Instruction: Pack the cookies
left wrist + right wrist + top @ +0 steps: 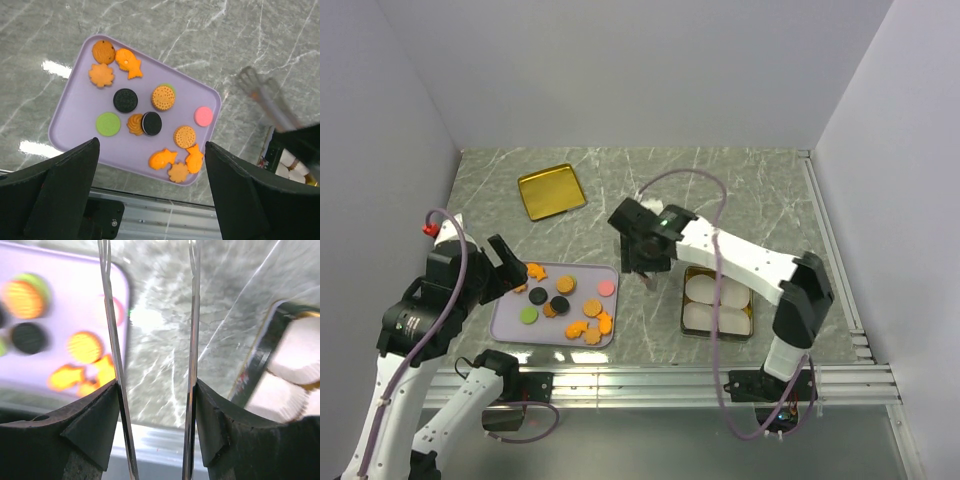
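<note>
The cookies (163, 97) are being carried by a lilac tray (80, 115), which is being shown in the lower left of the top view and in the middle of the left wrist view. Orange rounds, flower shapes and fish shapes are being seen there, together with two black discs, one green disc and one pink disc near the tray's right edge. Most of them are lying flat on the tray and none is being held.

The left gripper (151, 145) is being held above the left side of the tray, with its fingers spread wide apart and nothing between them.

The right gripper (156, 385) is being held just right of the tray, over bare marbled table (720, 190). Its fingers are being pressed against a pair of thin metal tweezers (192, 315). The two blades are standing apart, with nothing pinched between them.

At the lower right of the top view a tin (685, 300) is being occupied by white paper cups (718, 292). No cookie is being seen in it. A gold lid (550, 190) is lying in the upper left, well apart from the tray.
</note>
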`<state>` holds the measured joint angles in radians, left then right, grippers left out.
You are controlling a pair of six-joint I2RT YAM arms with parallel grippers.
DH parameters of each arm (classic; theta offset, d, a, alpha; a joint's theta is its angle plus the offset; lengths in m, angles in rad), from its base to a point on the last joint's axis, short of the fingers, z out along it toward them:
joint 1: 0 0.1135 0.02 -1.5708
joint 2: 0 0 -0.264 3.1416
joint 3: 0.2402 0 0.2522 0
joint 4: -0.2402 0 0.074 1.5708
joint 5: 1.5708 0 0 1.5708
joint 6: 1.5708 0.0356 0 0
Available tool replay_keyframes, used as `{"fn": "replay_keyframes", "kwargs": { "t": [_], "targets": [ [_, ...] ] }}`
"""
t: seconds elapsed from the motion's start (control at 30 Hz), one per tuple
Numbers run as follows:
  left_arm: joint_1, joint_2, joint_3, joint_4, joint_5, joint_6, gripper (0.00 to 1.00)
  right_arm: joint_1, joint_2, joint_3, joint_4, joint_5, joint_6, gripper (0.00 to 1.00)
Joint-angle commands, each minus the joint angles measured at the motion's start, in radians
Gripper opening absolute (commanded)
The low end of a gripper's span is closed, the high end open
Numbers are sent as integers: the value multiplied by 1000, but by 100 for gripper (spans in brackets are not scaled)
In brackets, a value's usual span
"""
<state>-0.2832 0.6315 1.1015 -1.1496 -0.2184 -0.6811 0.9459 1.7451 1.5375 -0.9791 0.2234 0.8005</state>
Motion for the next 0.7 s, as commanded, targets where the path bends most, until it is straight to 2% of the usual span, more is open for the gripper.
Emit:
{"fn": "replay_keyframes", "kwargs": {
  "t": [0.0, 0.23, 0.4, 0.67],
  "targets": [
    [-2, 22, -11, 77, -39, 49, 93, 7, -73, 93, -184, 56, -23, 65],
    [-2, 42, -45, 136, -82, 86, 96, 8, -133, 76, -234, 37, -23, 66],
    [-1, 2, -81, 177, -91, 92, 99, 7, -153, 84, -250, 19, -40, 66],
    [-2, -9, -81, 192, -68, 109, 99, 48, -144, 114, -197, -79, -126, 65]
  ]
}}
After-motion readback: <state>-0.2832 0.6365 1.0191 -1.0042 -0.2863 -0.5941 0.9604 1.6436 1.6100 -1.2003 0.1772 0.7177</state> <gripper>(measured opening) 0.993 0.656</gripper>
